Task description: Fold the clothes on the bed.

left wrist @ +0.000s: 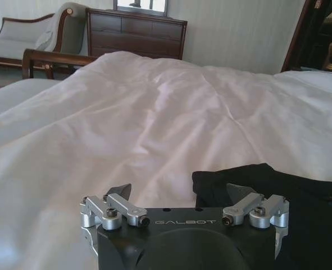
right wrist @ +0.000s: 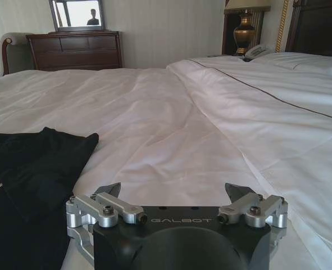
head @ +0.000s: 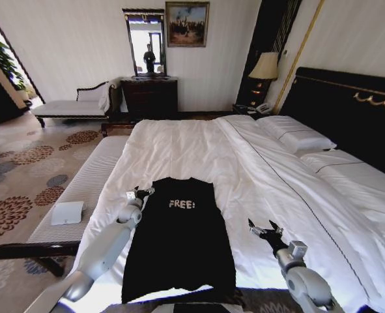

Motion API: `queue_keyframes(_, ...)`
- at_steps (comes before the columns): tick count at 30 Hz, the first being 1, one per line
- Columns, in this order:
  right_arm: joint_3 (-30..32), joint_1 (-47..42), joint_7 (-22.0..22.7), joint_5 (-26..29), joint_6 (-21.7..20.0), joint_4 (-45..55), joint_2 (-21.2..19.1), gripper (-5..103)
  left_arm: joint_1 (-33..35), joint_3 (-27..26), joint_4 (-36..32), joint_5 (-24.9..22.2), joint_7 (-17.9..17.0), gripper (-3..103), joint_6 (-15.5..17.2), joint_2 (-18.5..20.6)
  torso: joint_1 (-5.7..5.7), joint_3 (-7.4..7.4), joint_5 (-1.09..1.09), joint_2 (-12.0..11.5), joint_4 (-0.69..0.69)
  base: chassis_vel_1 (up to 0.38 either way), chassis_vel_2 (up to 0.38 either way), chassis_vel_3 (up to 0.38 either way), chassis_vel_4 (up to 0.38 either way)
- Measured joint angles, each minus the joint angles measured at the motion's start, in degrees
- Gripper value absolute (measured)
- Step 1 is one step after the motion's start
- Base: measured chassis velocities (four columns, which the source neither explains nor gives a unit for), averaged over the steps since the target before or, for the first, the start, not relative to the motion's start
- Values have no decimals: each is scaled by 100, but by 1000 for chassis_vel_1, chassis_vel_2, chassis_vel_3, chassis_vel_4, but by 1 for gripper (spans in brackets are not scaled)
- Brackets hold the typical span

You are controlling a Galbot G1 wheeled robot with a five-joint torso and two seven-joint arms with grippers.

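head view high over bed (head: 199, 150), wrist views low, sharing shirt (head: 179, 241)

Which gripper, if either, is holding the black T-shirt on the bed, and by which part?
Neither. The left gripper is open beside the T-shirt near its shoulder; the right gripper is open over the bed.

Dresser (head: 149, 96), chaise (head: 75, 106) (lamp (head: 265, 67) beyond).

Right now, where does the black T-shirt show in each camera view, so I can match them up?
Head view: black T-shirt lies flat at lower centre, between both grippers.
Left wrist view: its corner lies just beyond the open left gripper.
Right wrist view: at the frame's left edge.
Shared landmark: the dark dresser.
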Motion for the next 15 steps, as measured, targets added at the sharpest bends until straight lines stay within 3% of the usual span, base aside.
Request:
queue_keyframes(8, 25, 92, 40, 63, -42, -49, -106, 100, -534, 128, 1036, -16, 610, 93, -10, -464, 0, 0, 1, 0, 0, 0, 0, 0, 0)
queue_keyframes(15, 63, 95, 40, 79, -46, -126, -122, 100, -734, 98, 1510, 75, 732, 89, -76, -701, 0, 0, 1, 0, -2, 0, 0, 0, 0)
